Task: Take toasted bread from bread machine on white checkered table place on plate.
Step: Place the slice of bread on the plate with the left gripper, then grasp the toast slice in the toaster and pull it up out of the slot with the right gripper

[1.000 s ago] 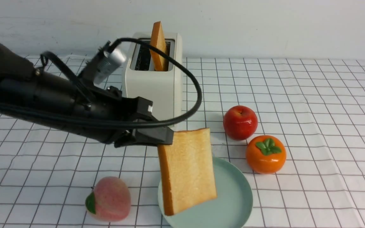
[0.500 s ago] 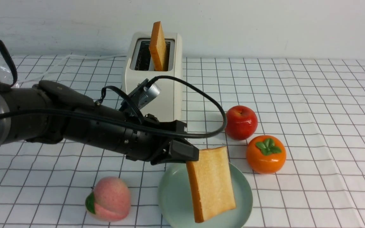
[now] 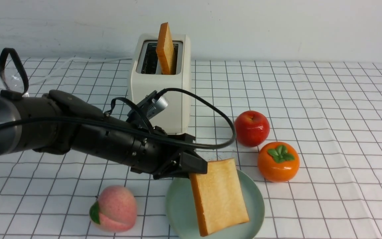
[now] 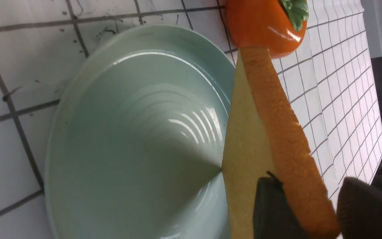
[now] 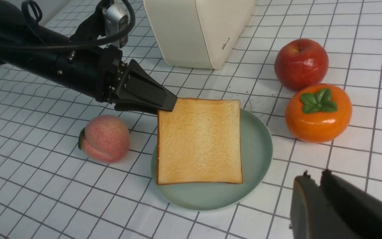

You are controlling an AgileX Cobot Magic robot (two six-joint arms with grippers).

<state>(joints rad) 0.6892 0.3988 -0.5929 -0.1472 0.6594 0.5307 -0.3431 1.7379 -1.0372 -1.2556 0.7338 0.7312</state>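
Front view: white checkered table meets a pale wall.

Landmark: plate. Right of plate: open checkered cloth, wide lane, fruit aside. Far-right side of plate: persimmon near rim, apple just beyond, both block low entry. Left of plate: peach in the way, bare cloth between it and rim, narrow. Beyond plate: toaster, tall, blocks; left arm crosses above far-left side.
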